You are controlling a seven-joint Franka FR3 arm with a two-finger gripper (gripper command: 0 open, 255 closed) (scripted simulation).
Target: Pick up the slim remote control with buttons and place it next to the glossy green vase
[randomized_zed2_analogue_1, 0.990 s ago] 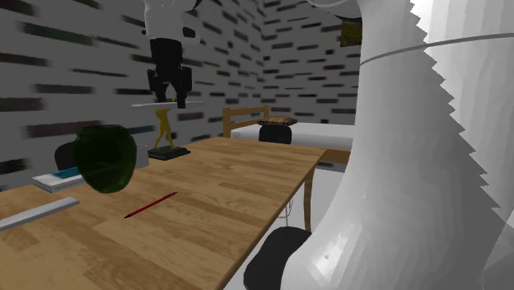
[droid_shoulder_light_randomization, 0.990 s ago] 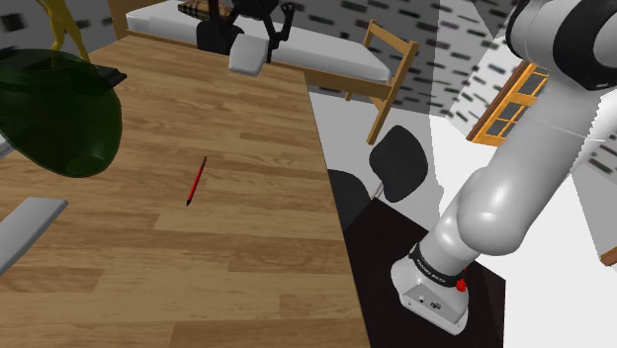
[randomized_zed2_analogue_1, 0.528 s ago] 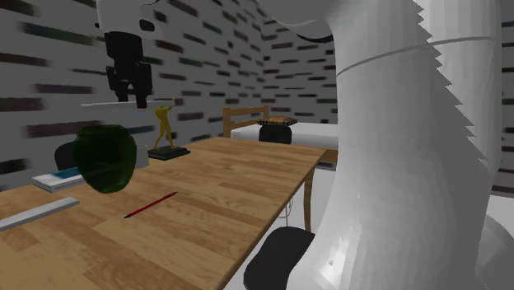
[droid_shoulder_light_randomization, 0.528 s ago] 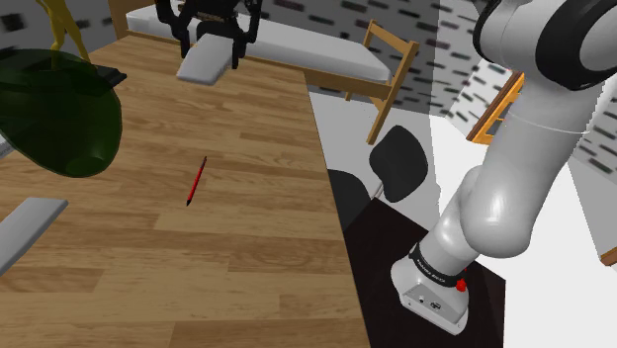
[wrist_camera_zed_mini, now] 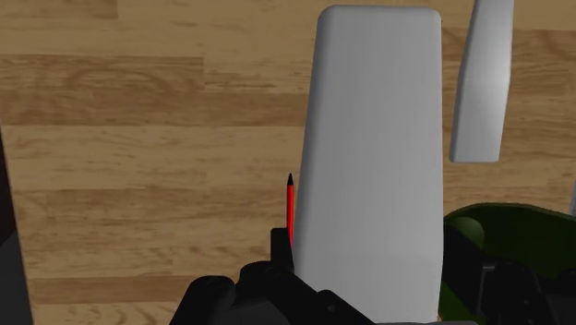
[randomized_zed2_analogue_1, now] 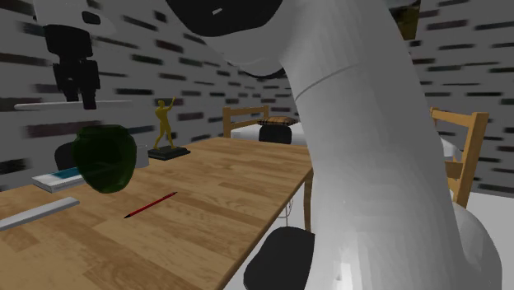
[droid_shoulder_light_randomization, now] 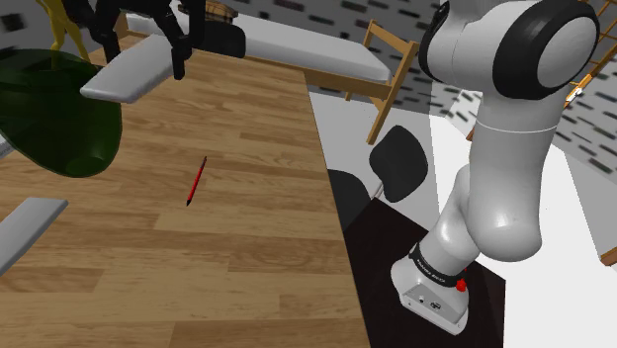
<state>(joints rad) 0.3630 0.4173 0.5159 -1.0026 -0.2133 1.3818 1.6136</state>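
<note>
grey slab (droid_shoulder_light_randomization: 25, 229): lies flat on the near left part of the table, at the shoulder view's left edge, well apart from the remote control.
green vase (droid_shoulder_light_randomization: 49, 114): dark, glossy and round-bodied, standing upright on the left side of the table.
gold figurine (randomized_zed2_analogue_1: 165, 123): stands on a dark base at the far left of the table, beyond the green vase.
remote control (droid_shoulder_light_randomization: 129, 74): drawn as a plain grey slim bar. It hangs in the air over the far left of the table, just right of the green vase's top in the shoulder view. In the second exterior view it lies level above the green vase, not touching it.
gripper (droid_shoulder_light_randomization: 141, 54): clenched on the remote control, one black finger on each long side.
red pen (droid_shoulder_light_randomization: 196, 181): lies on bare wood near the table's middle, right of the green vase and apart from it.
table (droid_shoulder_light_randomization: 247, 217): a wood-grain top.
bed (droid_shoulder_light_randomization: 297, 49): white mattress on a wooden frame, beyond the table's far end.
wooden end board: stands at the right end of the bed, part of its frame.
office chair (droid_shoulder_light_randomization: 400, 163): black, just off the table's right edge, between the table and the stand.
stand (droid_shoulder_light_randomization: 435, 297): at the near right, with the white arm rising from it.
</note>
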